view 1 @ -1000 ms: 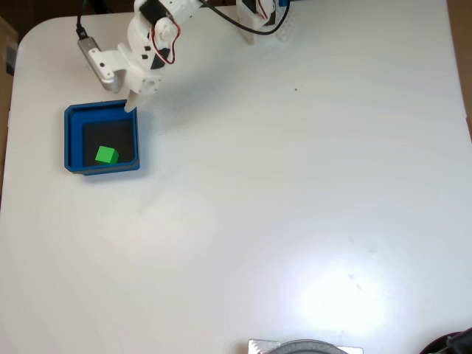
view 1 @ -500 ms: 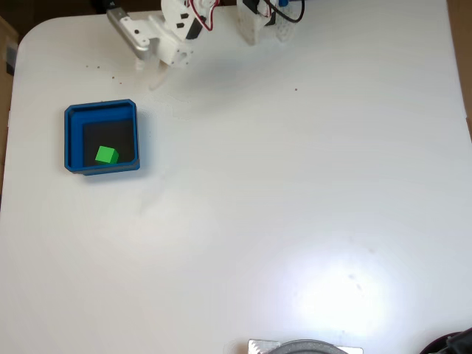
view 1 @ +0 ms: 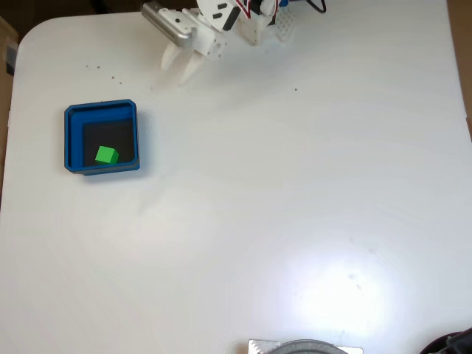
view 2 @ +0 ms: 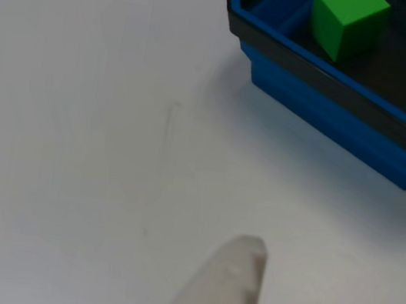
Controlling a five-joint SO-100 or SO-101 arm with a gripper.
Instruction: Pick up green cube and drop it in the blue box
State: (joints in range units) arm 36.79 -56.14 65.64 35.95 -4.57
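Near the table's (view 1: 295, 184) far edge, the tool (view 1: 179, 70), fingers spread, empty.

The green cube (view 2: 348, 22) sits inside the blue box (view 2: 334, 115) at the far right. A pale fingertip (view 2: 222, 296) rises from the near edge over the white table (view 2: 73, 138).

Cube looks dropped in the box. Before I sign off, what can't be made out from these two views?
- Blue box, other view: right and far sides cut off by the frame edges.
- Green cube, other view: top clipped by the upper edge.
- Gripper, fixed view: open; the other view shows one blurred fingertip.
- Arm base, fixed view: cut off at top.
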